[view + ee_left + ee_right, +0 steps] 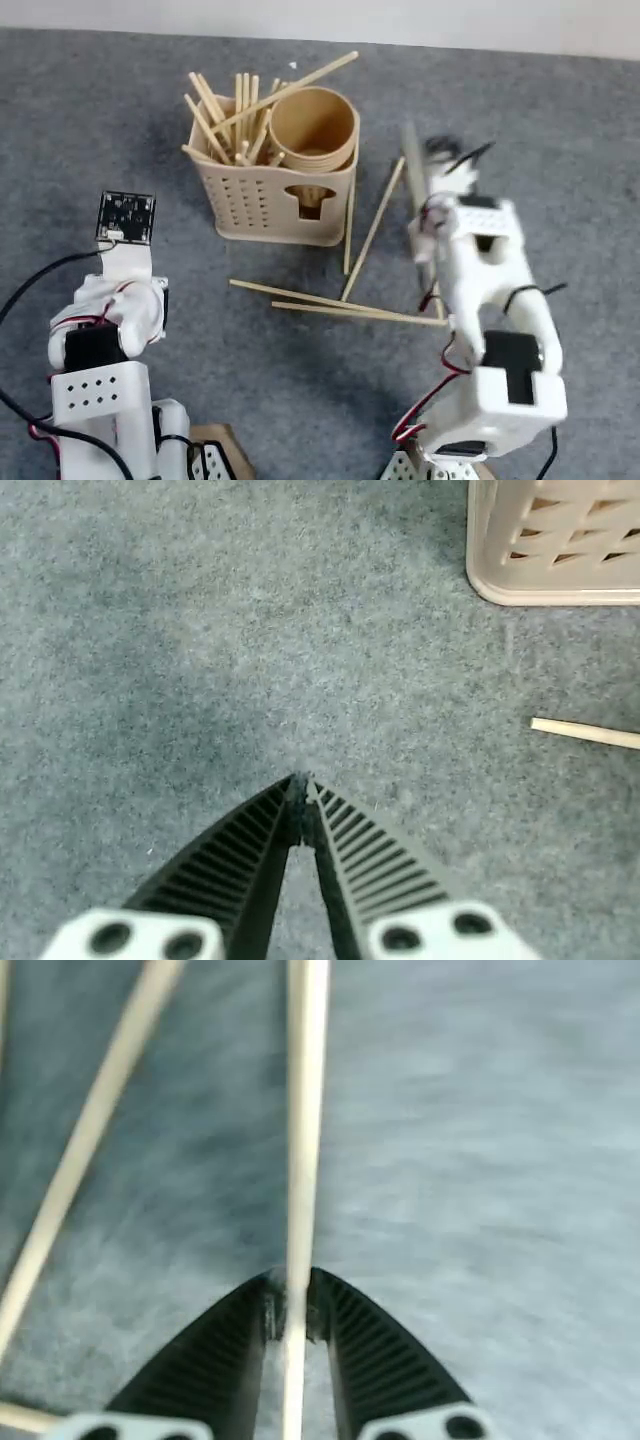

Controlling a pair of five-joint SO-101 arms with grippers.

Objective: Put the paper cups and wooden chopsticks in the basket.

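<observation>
Right gripper [290,1295]: your fingers are clenched on one wooden chopstick [303,1110], which runs straight out ahead from between the tips. A second chopstick [90,1150] lies slanted just beside it on the grey bench [500,1160].

Left gripper [303,780]: your fingers are pressed together, gripping nothing, low over the bench. The basket [550,550] corner is near, and a stretch of bench lies between it and your tips.

In the high view, the paper cups [313,130] sit stacked in the basket's right compartment. The bundled chopsticks [230,120] in the left compartment jut past the rim. Loose chopsticks [300,296] lie between the basket and your right arm, one along the basket's right wall.
</observation>
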